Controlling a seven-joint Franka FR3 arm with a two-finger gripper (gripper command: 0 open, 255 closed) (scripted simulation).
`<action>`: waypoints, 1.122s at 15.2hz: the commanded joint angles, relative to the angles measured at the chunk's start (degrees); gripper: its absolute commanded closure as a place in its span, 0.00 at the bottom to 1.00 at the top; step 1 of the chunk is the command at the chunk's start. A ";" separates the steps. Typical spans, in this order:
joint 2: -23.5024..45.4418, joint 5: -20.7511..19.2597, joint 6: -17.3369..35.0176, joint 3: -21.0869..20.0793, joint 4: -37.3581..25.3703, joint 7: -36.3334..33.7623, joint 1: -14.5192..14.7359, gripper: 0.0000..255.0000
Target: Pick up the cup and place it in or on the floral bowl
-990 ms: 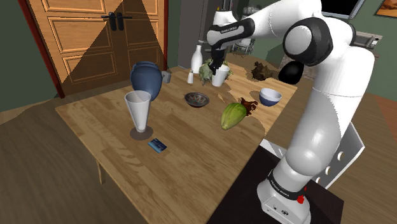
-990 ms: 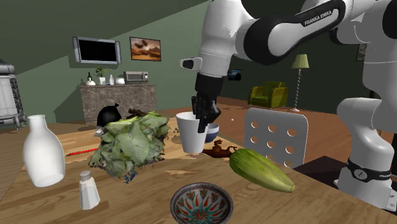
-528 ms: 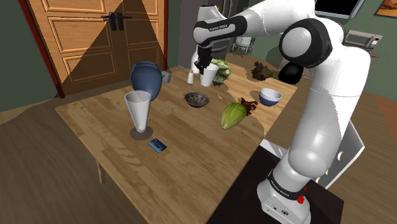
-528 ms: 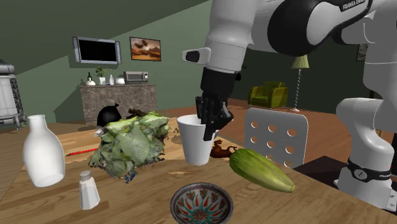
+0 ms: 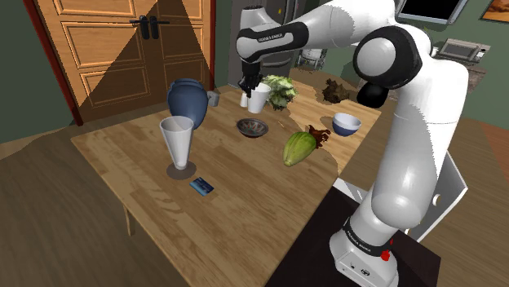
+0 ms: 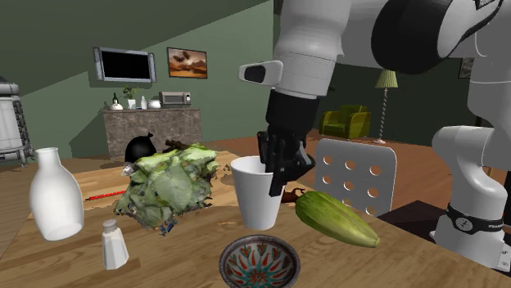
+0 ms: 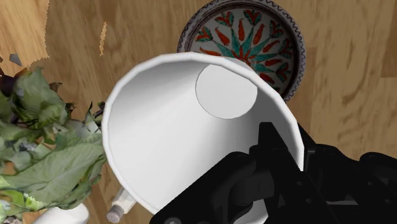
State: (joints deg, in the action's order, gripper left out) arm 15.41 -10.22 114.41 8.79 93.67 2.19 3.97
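A plain white cup (image 5: 258, 99) (image 6: 257, 192) (image 7: 184, 127) hangs above the table, pinched at its rim by my black gripper (image 5: 249, 84) (image 6: 280, 164) (image 7: 267, 168), one finger inside the cup and one outside. The floral bowl (image 5: 252, 127) (image 6: 259, 263) (image 7: 254, 38), patterned in red and teal, rests on the wooden table (image 5: 236, 187) just ahead of and below the cup. In the wrist view the cup's open mouth covers part of the bowl.
A leafy green lettuce (image 5: 280, 90) (image 6: 168, 188) lies beside the cup. A white bottle (image 6: 55, 195), a small shaker (image 6: 113, 244), a green gourd (image 5: 298, 148) (image 6: 336, 217), a blue-rimmed bowl (image 5: 347, 124), a blue vase (image 5: 187, 102), a tall white glass (image 5: 177, 143) and a phone (image 5: 201, 187) stand around.
The gripper has carried the cup toward the shoulder view's left, away from the lettuce and closer to the floral bowl. It grew nearer in the second exterior view.
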 commanded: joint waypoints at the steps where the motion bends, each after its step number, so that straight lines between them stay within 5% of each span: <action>1: 0.26 -0.08 1.31 -0.01 1.06 -0.31 0.03 1.00; 17: 3.79 -0.60 11.76 0.06 8.13 -2.21 -0.15 1.00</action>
State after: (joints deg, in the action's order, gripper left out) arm 19.02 -10.80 125.67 8.85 101.54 0.07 3.83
